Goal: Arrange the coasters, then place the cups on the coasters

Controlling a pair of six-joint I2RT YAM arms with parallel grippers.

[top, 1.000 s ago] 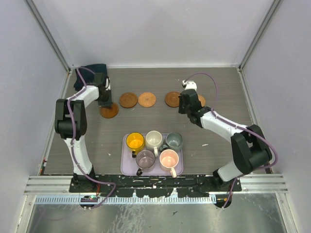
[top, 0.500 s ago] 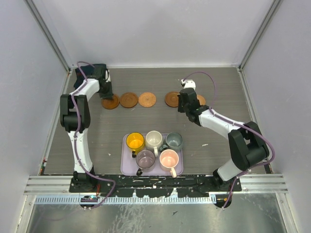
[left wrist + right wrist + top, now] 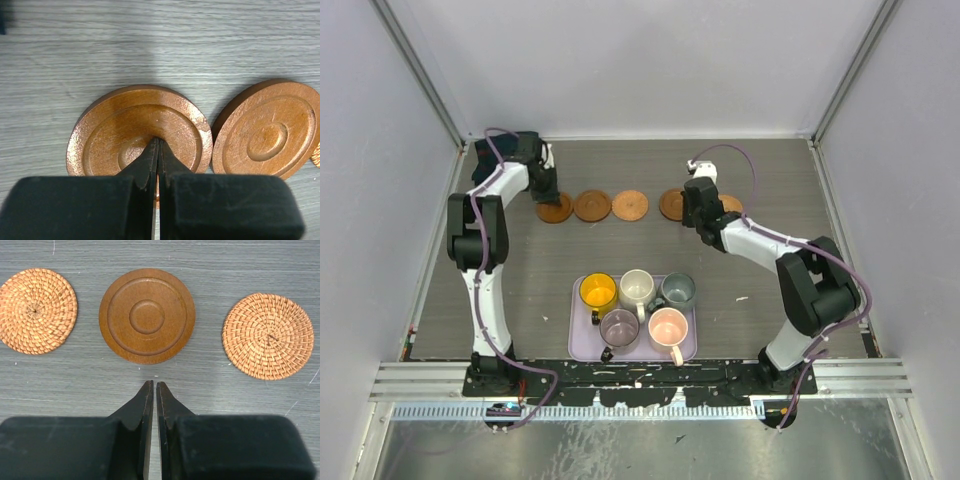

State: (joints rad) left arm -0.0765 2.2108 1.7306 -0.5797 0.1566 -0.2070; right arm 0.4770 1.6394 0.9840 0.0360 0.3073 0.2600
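In the top view, five coasters lie in a row across the upper middle, the rightmost half hidden by the right arm. Five cups crowd one tray at lower centre, none on a coaster yet. Packed this tightly, one cup could knock another when lifted. The left gripper sits at the row's left end, the right gripper near its right end.

The left wrist view shows two ringed discs, almost touching. The jaws are pressed together, tips over the centre of the left disc. A sideways shove could ram it into its neighbour.

The right wrist view shows three coasters: one wooden coaster between two woven coasters. The jaws are nearly together, holding nothing, just below the wooden one. A careless nudge could push it out of line.
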